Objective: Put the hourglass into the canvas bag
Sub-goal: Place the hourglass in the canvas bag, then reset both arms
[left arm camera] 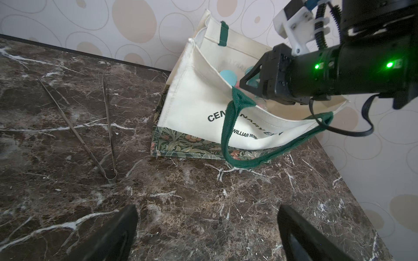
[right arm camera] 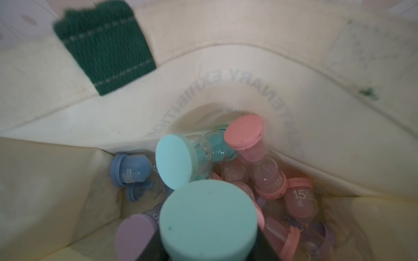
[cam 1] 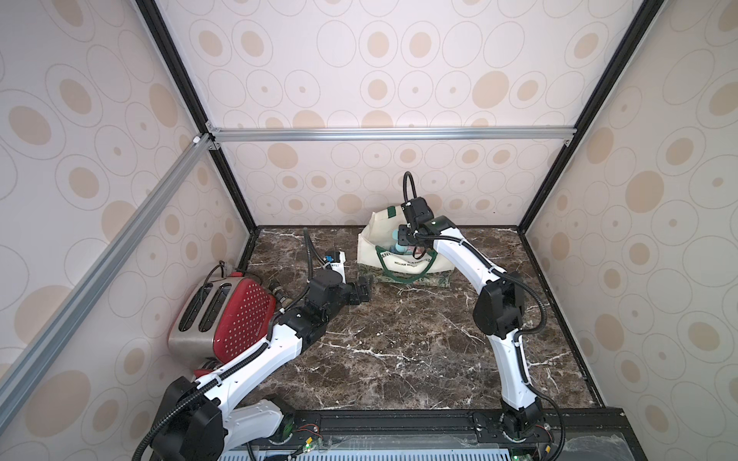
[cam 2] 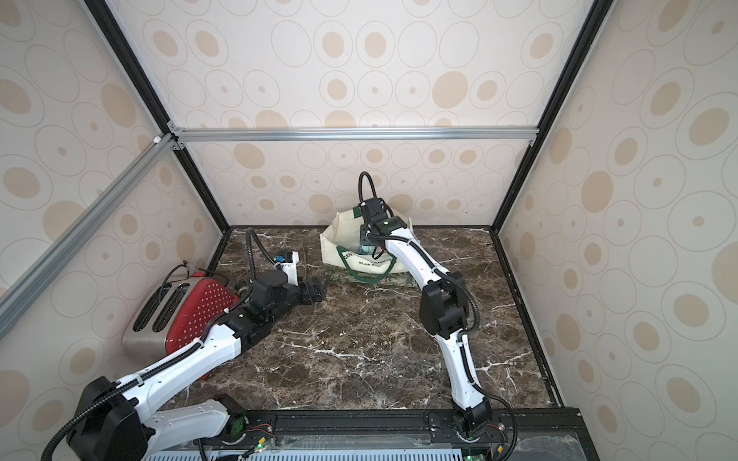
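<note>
1. Mid-frame in both top views, the right gripper [cam 1: 402,241] dips into the canvas bag [cam 1: 373,249], jaws clamped on a teal-capped hourglass [right arm camera: 208,217].
2. That hourglass is inside the bag, over other hourglasses [right arm camera: 245,135].
3. Left of the bag, the left gripper [cam 1: 364,289] has its jaws wide, holding nothing.

Hourglass [right arm camera: 208,217] inside canvas bag [left arm camera: 194,101], tongs [left arm camera: 74,130] left

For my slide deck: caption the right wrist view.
Right gripper holding a teal-capped hourglass inside the canvas bag, above a pile of other hourglasses.
</note>
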Tool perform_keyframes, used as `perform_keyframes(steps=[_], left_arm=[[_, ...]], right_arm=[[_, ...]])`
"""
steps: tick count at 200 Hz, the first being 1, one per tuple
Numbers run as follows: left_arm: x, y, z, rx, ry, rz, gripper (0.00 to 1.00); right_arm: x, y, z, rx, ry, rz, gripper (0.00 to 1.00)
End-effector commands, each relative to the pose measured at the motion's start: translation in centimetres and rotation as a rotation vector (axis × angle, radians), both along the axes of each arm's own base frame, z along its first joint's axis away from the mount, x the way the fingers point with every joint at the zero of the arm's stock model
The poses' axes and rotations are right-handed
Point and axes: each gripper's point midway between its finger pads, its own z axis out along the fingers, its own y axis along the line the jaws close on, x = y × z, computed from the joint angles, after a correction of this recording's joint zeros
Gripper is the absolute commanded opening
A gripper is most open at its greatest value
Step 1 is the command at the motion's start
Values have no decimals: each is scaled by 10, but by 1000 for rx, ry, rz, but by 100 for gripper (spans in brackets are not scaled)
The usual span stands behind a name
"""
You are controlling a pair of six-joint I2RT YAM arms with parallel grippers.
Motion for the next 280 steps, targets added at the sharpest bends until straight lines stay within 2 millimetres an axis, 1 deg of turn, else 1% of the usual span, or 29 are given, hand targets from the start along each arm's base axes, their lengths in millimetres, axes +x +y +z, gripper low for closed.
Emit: perform_keyframes(steps=[1, 7, 19, 26, 36, 50, 63, 83, 104, 116, 134, 145, 161, 177, 185, 186, 189, 197, 205, 207, 209, 211, 217, 231, 244, 247, 254, 265, 280], left_arm=[[6, 4, 7, -14, -30, 34, 97], [6, 4, 6, -9, -31, 36, 98], [6, 6, 6, -3, -29, 43, 97], [6, 6, 5, 2, -26, 46, 97], [6, 7, 6, 4, -28, 46, 98], [6, 9, 9, 5, -34, 53, 97], [5, 11, 9, 12, -35, 58, 97], [3, 16, 14, 27, -45, 70, 98], [1, 24, 22, 51, -68, 95, 98], [0, 32, 25, 73, -78, 123, 97], [-1, 46, 29, 114, -95, 166, 97], [-1, 56, 30, 150, -104, 194, 97], [2, 77, 28, 222, -102, 262, 97], [8, 103, 22, 293, -102, 359, 97], [11, 117, 17, 329, -103, 406, 98], [12, 119, 17, 336, -103, 416, 98], [13, 125, 15, 351, -101, 436, 97], [16, 138, 9, 396, -100, 482, 97], [20, 151, 3, 442, -97, 526, 98], [21, 155, 1, 455, -96, 536, 97], [22, 158, 0, 465, -95, 545, 98], [22, 161, -2, 478, -93, 553, 97], [24, 170, -9, 512, -82, 580, 97], [29, 188, -27, 555, -58, 608, 97], [30, 200, -43, 594, -49, 617, 97], [31, 201, -42, 596, -63, 622, 97], [31, 205, -49, 620, -67, 625, 97], [29, 210, -59, 657, -75, 617, 97], [25, 212, -66, 677, -106, 608, 97]], right_arm=[[0, -7, -1, -39, -3, 6, 21], [0, -9, -3, -46, 0, 1, 25], [0, -11, 0, -50, -4, 0, 35], [-1, -11, 2, -48, -6, 7, 38], [-2, -10, 9, -42, -16, 15, 44], [-4, -11, 20, -36, -33, 21, 58], [-7, -12, 37, -26, -61, 24, 67], [-14, -16, 66, -15, -107, 35, 82], [-26, -27, 100, -20, -166, 33, 94], [-35, -36, 121, -25, -202, 26, 100], [-51, -55, 147, -41, -249, 9, 100], [-60, -74, 158, -58, -266, -24, 100], [-75, -110, 165, -85, -267, -98, 100], [-92, -151, 160, -104, -253, -190, 100], [-101, -173, 153, -128, -249, -240, 100], [-104, -178, 150, -141, -246, -252, 100], [-107, -183, 150, -147, -252, -267, 100], [-118, -204, 140, -186, -253, -319, 100], [-131, -218, 127, -217, -249, -354, 100], [-134, -229, 122, -230, -242, -382, 100], [-137, -235, 120, -234, -245, -399, 100], [-141, -241, 114, -244, -238, -413, 100], [-149, -253, 103, -262, -239, -446, 100], [-168, -277, 68, -294, -221, -503, 100], [-181, -292, 40, -305, -205, -542, 100], [-183, -295, 33, -314, -202, -546, 100], [-187, -299, 21, -333, -199, -553, 100], [-191, -302, 1, -357, -197, -548, 100], [-194, -301, -27, -377, -175, -514, 100]])
